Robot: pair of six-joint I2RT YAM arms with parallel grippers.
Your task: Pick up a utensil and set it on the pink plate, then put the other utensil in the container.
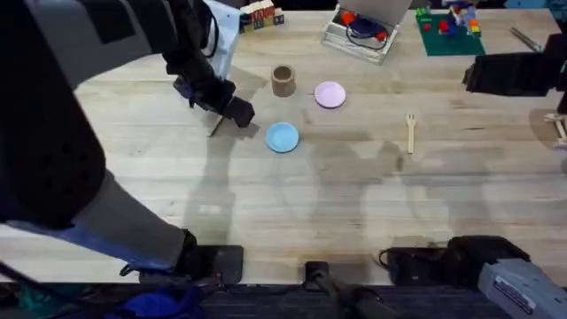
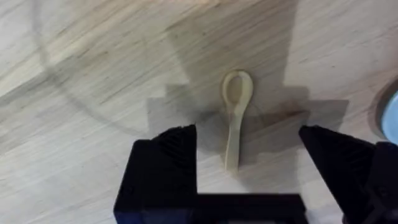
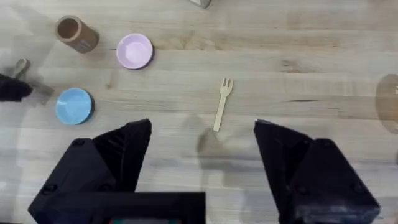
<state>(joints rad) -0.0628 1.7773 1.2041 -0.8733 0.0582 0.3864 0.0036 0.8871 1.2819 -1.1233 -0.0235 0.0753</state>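
Observation:
The wooden spoon (image 2: 236, 115) lies flat on the table, its handle between the open black fingers of my left gripper (image 2: 249, 152), which hovers right above it without touching. From overhead the left gripper (image 1: 229, 108) sits left of the blue plate, with the spoon (image 1: 215, 128) poking out beneath it. The pink plate (image 1: 330, 94) and the brown cup (image 1: 283, 81) stand side by side farther back. The wooden fork (image 1: 411, 131) lies alone to the right. My right gripper (image 3: 202, 149) hangs open high up, well to the right of the fork (image 3: 222, 102), holding nothing.
A light-blue plate (image 1: 283, 136) lies just right of the spoon. Along the back edge stand a clear plastic box (image 1: 359, 31), a green baseplate with bricks (image 1: 450, 31) and coloured blocks (image 1: 261, 16). Bare tabletop stretches across the front.

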